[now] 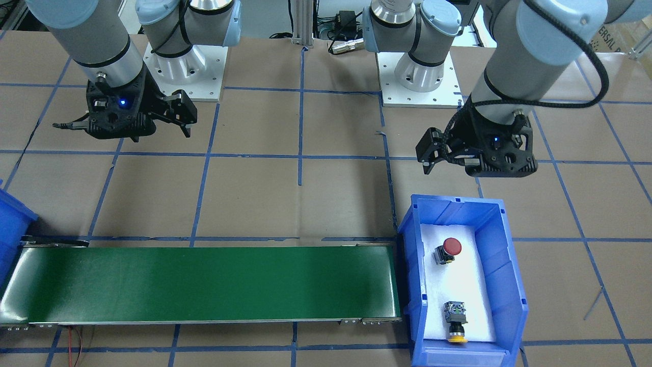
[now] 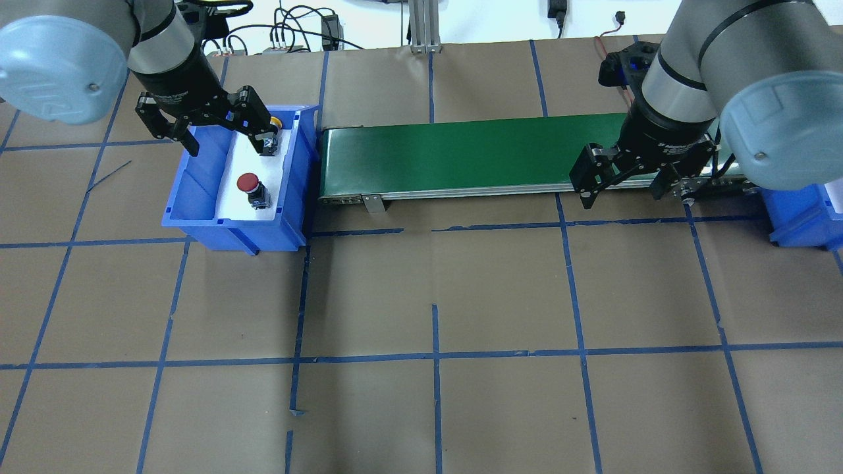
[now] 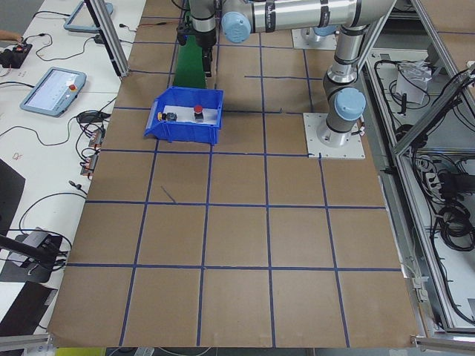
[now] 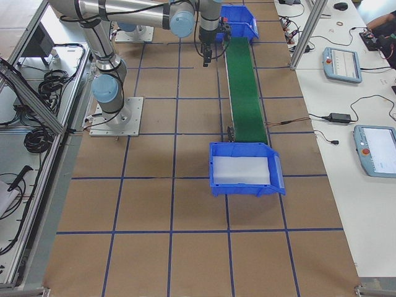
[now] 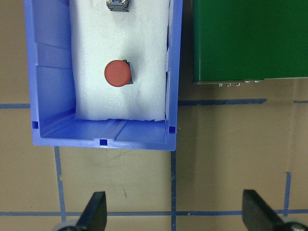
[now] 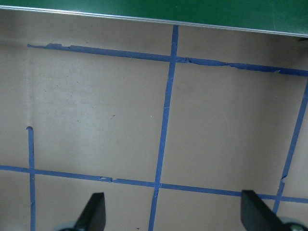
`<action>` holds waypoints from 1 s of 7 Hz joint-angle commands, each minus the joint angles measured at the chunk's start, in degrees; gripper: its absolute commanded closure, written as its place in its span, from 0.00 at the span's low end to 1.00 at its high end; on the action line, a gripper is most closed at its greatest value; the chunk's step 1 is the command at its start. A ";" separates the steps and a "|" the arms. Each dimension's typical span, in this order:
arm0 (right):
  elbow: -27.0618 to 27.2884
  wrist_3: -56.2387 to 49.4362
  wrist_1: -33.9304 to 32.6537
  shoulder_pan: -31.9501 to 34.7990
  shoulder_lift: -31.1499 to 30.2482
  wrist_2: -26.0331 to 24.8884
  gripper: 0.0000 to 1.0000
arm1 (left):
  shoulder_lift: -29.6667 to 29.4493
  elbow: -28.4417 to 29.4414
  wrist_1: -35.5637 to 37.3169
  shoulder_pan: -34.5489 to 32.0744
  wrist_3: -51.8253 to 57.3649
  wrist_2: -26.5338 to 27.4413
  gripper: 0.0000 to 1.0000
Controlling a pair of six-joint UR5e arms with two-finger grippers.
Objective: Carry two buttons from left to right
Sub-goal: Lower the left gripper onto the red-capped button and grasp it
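Currently nothing is gripped: left gripper (image 2: 229, 148) and right gripper (image 2: 620, 197) are both spread wide, with nothing between the jaws. Both buttons are found in the left bin (image 1: 501, 275) on foam (image 5: 144, 48), so no transfer is judged done.

Red button (image 5: 118, 73) sits near the bin's robot-side end, cap up, roughly mid-width. Yellow button (image 1: 456, 321) lies on its side at the far end, cap toward the low front lip. Foam is presumably there to cushion the parts and stop rolling.

Left gripper is held high. In its wrist view the fingers (image 5: 96, 214) sit short of the bin's near wall, with red ahead of them, not between.

Red is judged the first pick. Open foam is seen all round it, but the tall side walls limit a wide approach across the bin. Belt (image 1: 204, 283) end is set just beside the bin wall, so a short lift over that edge is needed.

Right gripper hovers near the belt's middle, well short of the right bin (image 2: 797, 214), over bare table (image 6: 96, 106).
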 commanded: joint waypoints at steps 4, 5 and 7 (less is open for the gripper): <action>-0.09 -1.94 -0.18 0.00 -0.01 -1.93 0.00 | -8.84 -5.63 11.03 3.77 1.20 0.80 0.00; 0.00 -1.94 -0.18 0.00 -0.01 -1.85 0.00 | -10.00 -6.59 14.80 3.77 0.15 0.72 0.00; 0.00 -1.76 -0.18 0.00 -0.09 -1.24 0.00 | -11.50 -7.65 18.43 3.77 -0.03 0.37 0.00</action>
